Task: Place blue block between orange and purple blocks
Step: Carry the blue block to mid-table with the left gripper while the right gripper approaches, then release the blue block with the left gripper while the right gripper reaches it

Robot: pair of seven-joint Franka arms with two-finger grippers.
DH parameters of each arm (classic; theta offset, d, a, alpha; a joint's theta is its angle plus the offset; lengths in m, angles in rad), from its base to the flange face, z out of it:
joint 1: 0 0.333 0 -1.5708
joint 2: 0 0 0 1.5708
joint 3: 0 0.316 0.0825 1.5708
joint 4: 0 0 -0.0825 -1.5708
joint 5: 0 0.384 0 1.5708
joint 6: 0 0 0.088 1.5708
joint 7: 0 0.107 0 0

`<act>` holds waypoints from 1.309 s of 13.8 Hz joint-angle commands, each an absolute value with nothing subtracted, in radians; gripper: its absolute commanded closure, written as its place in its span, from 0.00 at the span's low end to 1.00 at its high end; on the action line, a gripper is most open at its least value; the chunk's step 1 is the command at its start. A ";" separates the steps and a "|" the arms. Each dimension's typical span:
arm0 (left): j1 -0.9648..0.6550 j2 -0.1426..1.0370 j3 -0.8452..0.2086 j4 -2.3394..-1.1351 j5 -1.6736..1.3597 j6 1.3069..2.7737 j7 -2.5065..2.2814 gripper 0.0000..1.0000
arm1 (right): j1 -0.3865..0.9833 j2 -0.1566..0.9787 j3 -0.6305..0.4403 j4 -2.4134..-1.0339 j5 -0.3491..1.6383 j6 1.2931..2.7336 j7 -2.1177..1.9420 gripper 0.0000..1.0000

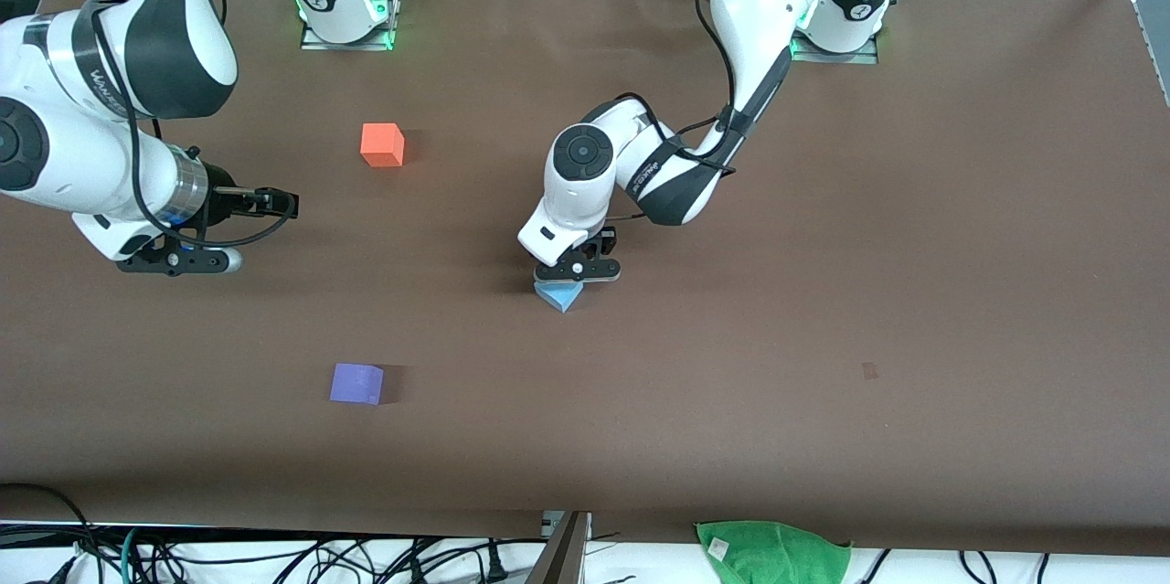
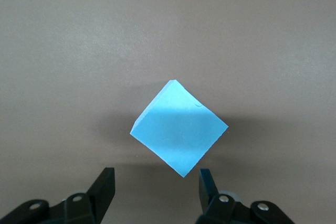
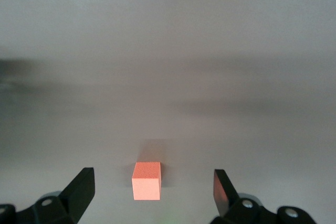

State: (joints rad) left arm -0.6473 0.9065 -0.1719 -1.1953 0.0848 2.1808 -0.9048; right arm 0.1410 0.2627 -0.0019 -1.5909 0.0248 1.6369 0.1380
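Sky-blue, foam-light and stiff-looking, the blue block rests on the table under the left hand, whose open fingers should pinch flat opposite faces, while the right hand waits open

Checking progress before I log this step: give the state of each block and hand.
Blue block: resting on the table, not gripped.
Orange block: on the table, untouched.
Purple block: on the table, untouched.
Left hand: open, over the blue block.
Right hand: open, waiting.
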 commanded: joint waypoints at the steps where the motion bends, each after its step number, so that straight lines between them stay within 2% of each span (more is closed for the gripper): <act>1: -0.660 0.925 -0.160 -1.128 0.109 2.155 -0.933 0.00 | 0.138 0.250 0.000 -1.586 0.035 1.621 0.123 0.00; 6: -0.566 0.875 -0.172 -1.106 0.103 2.069 -0.920 0.00 | 0.156 0.267 0.011 -1.586 0.038 1.637 0.121 0.00; 8: -0.513 0.842 -0.178 -1.104 0.103 2.057 -0.891 0.00 | 0.184 0.290 0.012 -1.582 0.038 1.686 0.126 0.00; 12: -0.416 0.787 -0.178 -1.083 0.080 1.929 -0.743 0.00 | 0.250 0.444 0.017 -1.438 0.130 1.712 0.312 0.00; 14: -0.342 0.735 -0.176 -1.083 0.055 1.837 -0.597 0.00 | 0.310 0.524 0.017 -1.407 0.194 1.819 0.432 0.00; 18: -0.201 0.625 -0.173 -1.083 0.055 1.648 -0.352 0.00 | 0.506 0.746 0.014 -1.364 0.218 2.236 0.841 0.00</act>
